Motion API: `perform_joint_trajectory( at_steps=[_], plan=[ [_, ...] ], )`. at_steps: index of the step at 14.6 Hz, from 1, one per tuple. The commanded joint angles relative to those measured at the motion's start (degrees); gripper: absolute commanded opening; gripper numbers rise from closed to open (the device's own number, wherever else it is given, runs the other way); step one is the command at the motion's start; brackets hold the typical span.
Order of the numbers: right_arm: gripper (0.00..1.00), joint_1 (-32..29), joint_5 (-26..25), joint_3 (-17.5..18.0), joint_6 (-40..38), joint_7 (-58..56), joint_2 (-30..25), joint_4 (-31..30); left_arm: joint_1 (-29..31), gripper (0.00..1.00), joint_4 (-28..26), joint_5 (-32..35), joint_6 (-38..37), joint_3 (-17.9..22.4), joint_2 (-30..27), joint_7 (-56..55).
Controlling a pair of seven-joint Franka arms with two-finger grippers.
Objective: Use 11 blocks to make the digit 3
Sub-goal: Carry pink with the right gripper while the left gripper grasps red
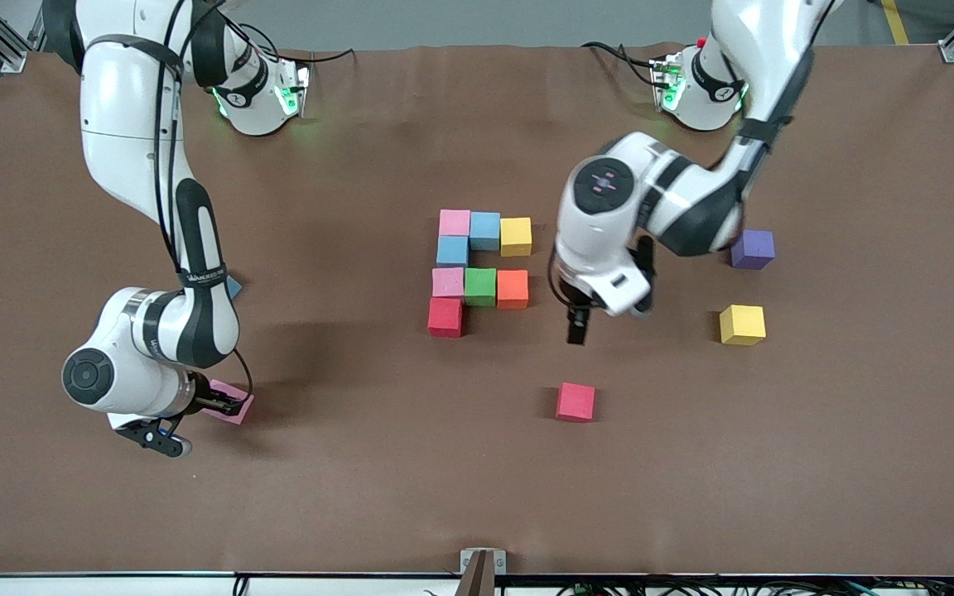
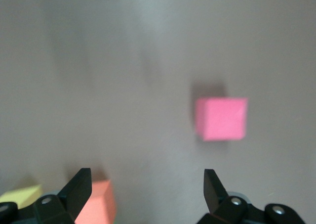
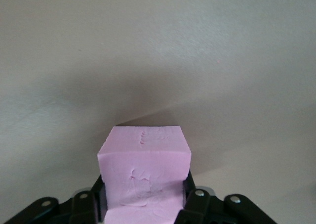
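Eight blocks lie joined mid-table: pink (image 1: 455,222), light blue (image 1: 484,230) and yellow (image 1: 516,236) in a row, light blue (image 1: 452,250) below, then pink (image 1: 448,282), green (image 1: 480,286) and orange (image 1: 513,289), then red (image 1: 445,317). A loose red block (image 1: 575,402) lies nearer the camera; it shows in the left wrist view (image 2: 220,118). A loose yellow block (image 1: 742,324) lies toward the left arm's end. My left gripper (image 1: 605,319) (image 2: 148,184) is open and empty, above the table beside the orange block (image 2: 96,204). My right gripper (image 1: 220,406) (image 3: 143,199) is shut on a pink block (image 1: 233,406) (image 3: 144,169), low over the table.
A purple cube (image 1: 753,249) sits toward the left arm's end, partly under the left arm's elbow. The corner of a bluish cube (image 1: 233,287) shows from under the right forearm. A metal bracket (image 1: 482,563) stands at the table's near edge.
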Motion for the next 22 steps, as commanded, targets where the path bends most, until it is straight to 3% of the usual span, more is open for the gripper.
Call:
perform_joint_trajectory(
  at_steps=[1, 5, 10, 12, 22],
  plan=[
    [0.43, 1.84, -1.62, 0.32, -4.86, -1.21, -2.48, 2.15, 2.81, 1.0, 8.86, -1.19, -1.43, -0.37, 6.72, 6.12],
    [0.39, 8.52, -1.63, 0.84, -10.95, -1.21, -2.48, 9.37, 4.14, 1.0, 17.49, -1.2, -1.34, -0.37, 15.61, 8.51],
    [0.28, 14.15, -1.62, 6.81, -8.68, -0.51, -1.6, 11.4, 4.14, 1.0, 19.79, -2.07, 0.5, -0.37, 21.15, 9.21],
    [0.23, 16.52, -1.62, 7.35, -7.27, -0.59, -0.73, 11.4, 4.05, 1.0, 21.01, -4.18, 1.82, -0.37, 23.17, 8.95],
    [0.23, 23.73, -1.62, 7.53, -7.09, 8.45, 4.11, 14.65, 2.99, 1.0, 24.01, -4.63, 3.05, -0.2, 27.31, 9.13]
  ],
)
